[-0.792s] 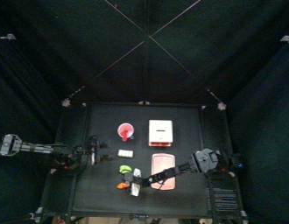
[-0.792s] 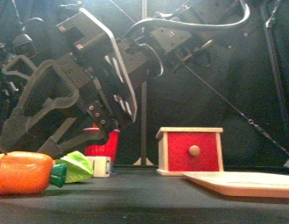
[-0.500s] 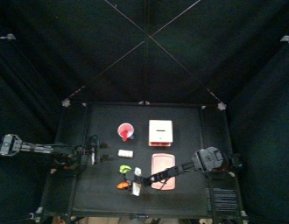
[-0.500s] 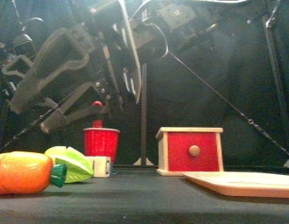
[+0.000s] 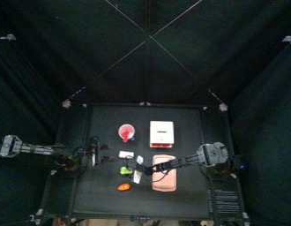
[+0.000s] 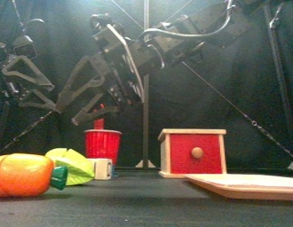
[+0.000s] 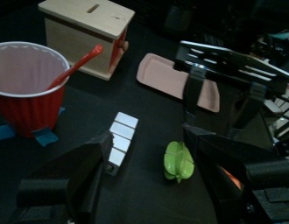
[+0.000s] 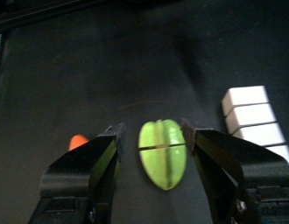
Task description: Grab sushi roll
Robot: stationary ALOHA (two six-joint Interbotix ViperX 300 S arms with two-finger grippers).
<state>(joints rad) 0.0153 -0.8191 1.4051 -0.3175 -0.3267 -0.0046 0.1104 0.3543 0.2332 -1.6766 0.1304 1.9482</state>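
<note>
The sushi roll [image 5: 125,155] is a small white chunk lying on the table in front of the red cup [image 5: 127,133]. It also shows in both wrist views, as the sushi roll [image 7: 120,138] and the sushi roll [image 8: 255,122]. My right gripper [image 5: 138,168] reaches across from the right and hangs open over the small green item [image 8: 161,154], which lies between its jaws. The roll lies just outside one jaw. My left gripper [image 7: 147,147] is open and holds nothing, raised at the table's left, facing the roll and the green item [image 7: 176,160].
A small orange item [image 5: 122,187] lies near the front edge. A wooden box [image 5: 162,132] with a red front stands beside the cup. A pink tray [image 5: 167,170] lies right of the green item, under the right arm.
The right gripper has drawn back from the front edge, away from the orange item, and now stands over the green item. The left arm has stayed still.
</note>
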